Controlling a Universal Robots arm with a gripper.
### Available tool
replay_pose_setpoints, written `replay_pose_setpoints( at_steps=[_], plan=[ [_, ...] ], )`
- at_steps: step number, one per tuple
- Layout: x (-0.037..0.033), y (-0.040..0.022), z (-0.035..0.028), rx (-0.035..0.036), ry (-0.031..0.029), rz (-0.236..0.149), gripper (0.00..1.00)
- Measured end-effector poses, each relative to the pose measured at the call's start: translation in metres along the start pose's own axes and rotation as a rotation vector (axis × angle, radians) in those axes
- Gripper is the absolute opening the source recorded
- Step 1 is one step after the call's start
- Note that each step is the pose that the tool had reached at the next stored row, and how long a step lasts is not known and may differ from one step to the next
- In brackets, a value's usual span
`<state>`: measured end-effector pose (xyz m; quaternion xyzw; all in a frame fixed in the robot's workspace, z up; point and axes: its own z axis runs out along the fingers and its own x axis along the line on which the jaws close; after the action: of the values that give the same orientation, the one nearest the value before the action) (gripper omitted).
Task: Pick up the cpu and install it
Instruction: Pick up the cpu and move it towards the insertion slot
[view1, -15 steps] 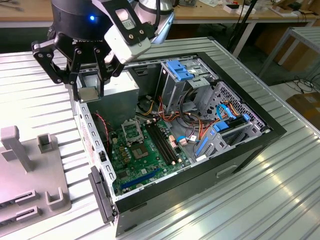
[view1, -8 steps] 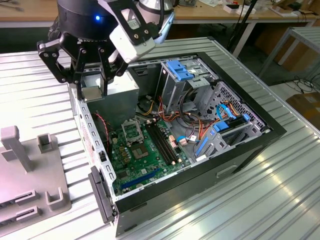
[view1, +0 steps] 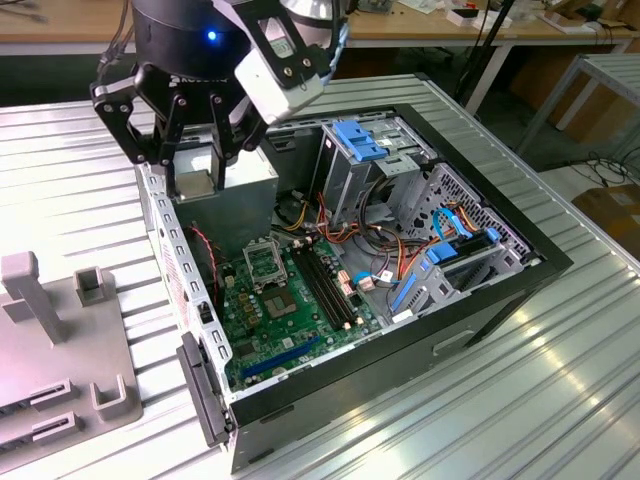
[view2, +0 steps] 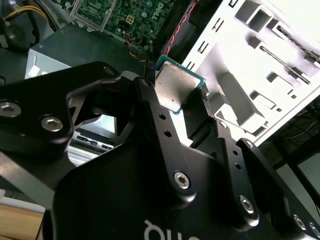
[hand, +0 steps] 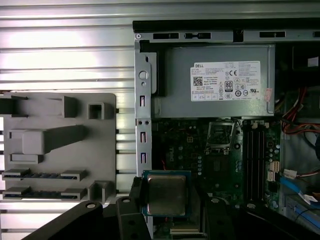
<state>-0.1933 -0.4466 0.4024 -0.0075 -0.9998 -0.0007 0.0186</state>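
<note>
The cpu (hand: 166, 194) is a small square chip with a silver-grey metal top and a green rim. It is pinched between the black fingers of my gripper (hand: 167, 196), which is shut on it. In the second wrist view the cpu (view2: 172, 87) sits tilted at the tip of the gripper (view2: 174, 93). In the exterior view the gripper (view1: 195, 190) hangs above the open computer case's rear edge, over the grey power supply (view1: 240, 205). The metal-framed socket (view1: 262, 262) on the green motherboard (view1: 290, 315) lies below and toward the exterior view's right; the socket (hand: 220, 135) looks vacant.
The open case (view1: 500, 290) holds drive cages, blue brackets and bundles of coloured cables. Memory slots (hand: 254, 150) run beside the socket. A grey parts fixture (view1: 60, 350) stands on the ribbed metal table (view1: 560, 400) at the exterior view's left.
</note>
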Motion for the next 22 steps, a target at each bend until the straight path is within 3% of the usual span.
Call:
replay_pose_setpoints(
  at_steps=[22],
  plan=[
    [-0.0259,0.0004,-0.001,0.0,0.0,0.0,0.47]
  ],
)
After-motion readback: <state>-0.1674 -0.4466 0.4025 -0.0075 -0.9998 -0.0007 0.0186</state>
